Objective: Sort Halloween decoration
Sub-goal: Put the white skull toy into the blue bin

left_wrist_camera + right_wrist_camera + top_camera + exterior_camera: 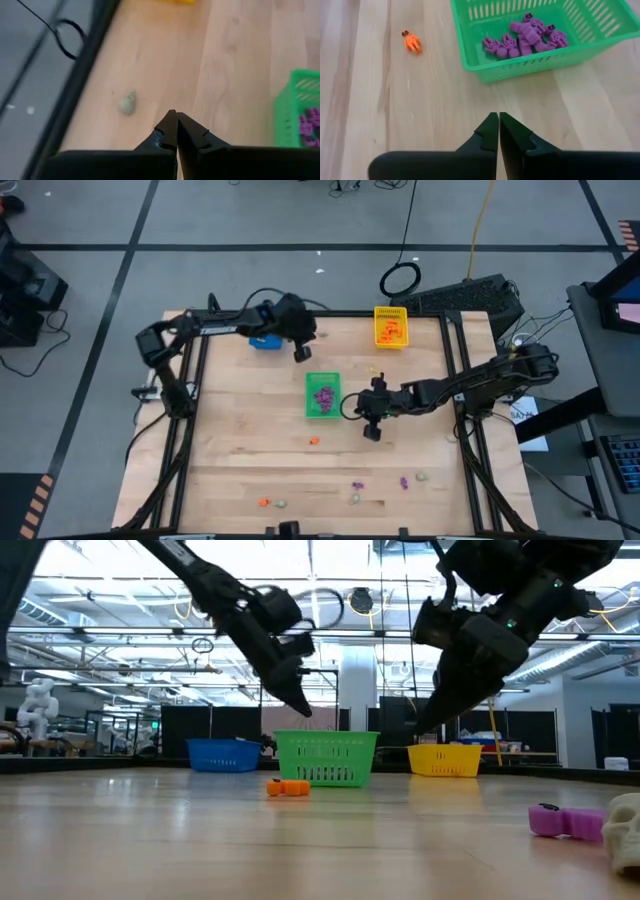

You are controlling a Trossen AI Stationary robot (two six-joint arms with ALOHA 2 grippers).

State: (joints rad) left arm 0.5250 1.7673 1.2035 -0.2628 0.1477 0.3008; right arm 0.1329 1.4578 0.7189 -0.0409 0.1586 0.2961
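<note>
Halloween trinkets lie partly sorted, partly loose on my wooden table (240, 440). The brand name TROSSEN can be read on my left arm in the high view.

Going left to right from above: my left gripper (301, 354) hangs with its fingers pressed together and nothing held, just beside the blue tray (265, 341) at the far edge. Mid-table stands the green tray (322, 395) with purple figures (323, 394) heaped inside. Just to its right is my right gripper (372, 432), fingers also closed and empty. At the far edge toward the right, the yellow tray (390, 326) holds orange pieces (392, 330).

Loose pieces remain: one orange figure (314, 441) nearer than the green tray, and along the near edge an orange one (264, 502), pale ones (354, 498) and purple ones (404, 481).

My left wrist view shows a single pale trinket (128, 102) near the table's dark frame rail. My right wrist view alone makes out the purple pieces as little figures with heads and limbs. The low view shows the three trays in a row, blue, green, yellow, and puts a purple piece (565, 822) and a pale skull-like piece (626, 830) close up.
</note>
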